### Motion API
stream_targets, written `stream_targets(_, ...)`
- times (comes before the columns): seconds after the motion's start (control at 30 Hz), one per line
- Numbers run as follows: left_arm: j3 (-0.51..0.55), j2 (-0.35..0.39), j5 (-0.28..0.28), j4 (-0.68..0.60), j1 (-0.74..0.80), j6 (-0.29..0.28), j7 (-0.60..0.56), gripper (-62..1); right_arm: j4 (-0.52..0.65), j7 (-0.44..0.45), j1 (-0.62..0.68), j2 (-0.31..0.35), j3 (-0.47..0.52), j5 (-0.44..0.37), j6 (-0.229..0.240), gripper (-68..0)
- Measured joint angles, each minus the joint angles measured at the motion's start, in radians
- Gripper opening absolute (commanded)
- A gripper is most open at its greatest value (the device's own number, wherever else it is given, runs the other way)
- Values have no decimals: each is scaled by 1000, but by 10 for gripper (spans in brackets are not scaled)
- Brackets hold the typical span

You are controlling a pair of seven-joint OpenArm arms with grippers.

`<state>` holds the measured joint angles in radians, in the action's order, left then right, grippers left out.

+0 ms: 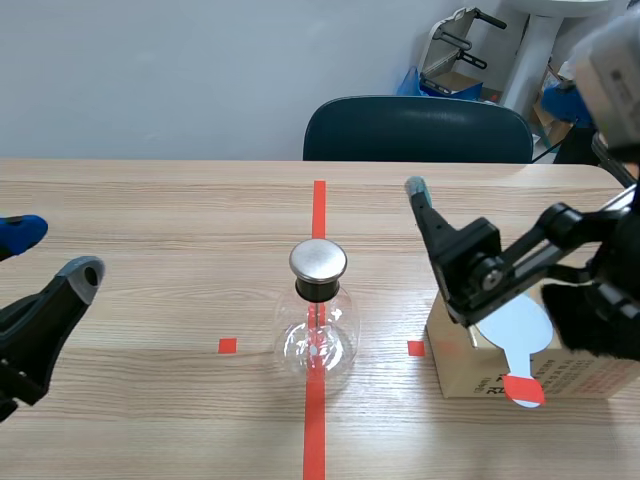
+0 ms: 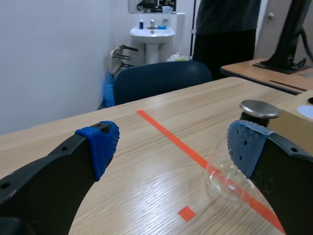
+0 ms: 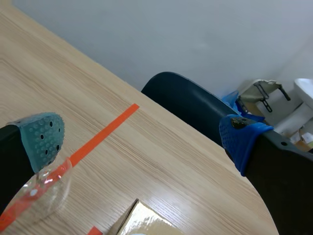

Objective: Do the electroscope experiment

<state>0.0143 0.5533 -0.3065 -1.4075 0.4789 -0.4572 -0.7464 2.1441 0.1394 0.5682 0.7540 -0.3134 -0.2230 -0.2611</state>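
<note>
L gripper [image 2: 173, 147] (bench [image 1: 180, 210] left edge) & R gripper [image 3: 144, 142] (over white red-handled paddle [image 1: 525, 328] on brown cardboard box [image 1: 470, 375], right edge) both apart, empty; risk: paddle pass knocks clear glass metal-capped electroscope flask [image 1: 318, 315] mid-bench over.

Pale wall [image 1: 150, 70] — dark blue chair [image 1: 418, 130] behind the wooden table [image 1: 150, 230], white washbasin [image 2: 152, 34] beyond

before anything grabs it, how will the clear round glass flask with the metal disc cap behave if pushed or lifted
The clear round glass flask looks hollow and thin-walled: probably light, fragile and slippery. Its flat metal disc sits high on a narrow black neck, so a push up there may tip it; pushed low, it likely slides.
</note>
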Motion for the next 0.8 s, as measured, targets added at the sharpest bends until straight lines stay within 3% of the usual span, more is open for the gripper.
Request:
stream_targets(0.13, 4, -67, 0, -55, -5, 11, 61, -127, -2, -69, -52, 0, 0, -32, 81, 4)
stream_targets(0.27, 35, -130, 58, -94, -7, 56, 119, -127, -2, -92, -58, 0, 0, -33, 88, 4)
stream_targets(0.33, 36, -148, 89, -101, -8, 86, 137, -127, -2, -122, -58, 0, 0, -33, 122, 4)
stream_targets(0.43, 36, -163, 87, -101, -11, 91, 132, -127, -7, -168, -54, 0, 0, -33, 169, 4)
stream_targets(0.57, 36, -177, 122, -101, -39, 105, 138, -127, -12, -178, -52, 0, 0, -32, 185, 4)
stream_targets(0.8, 36, -204, 123, -101, -45, 105, 153, -127, -13, -205, -52, 0, 0, -32, 188, 4)
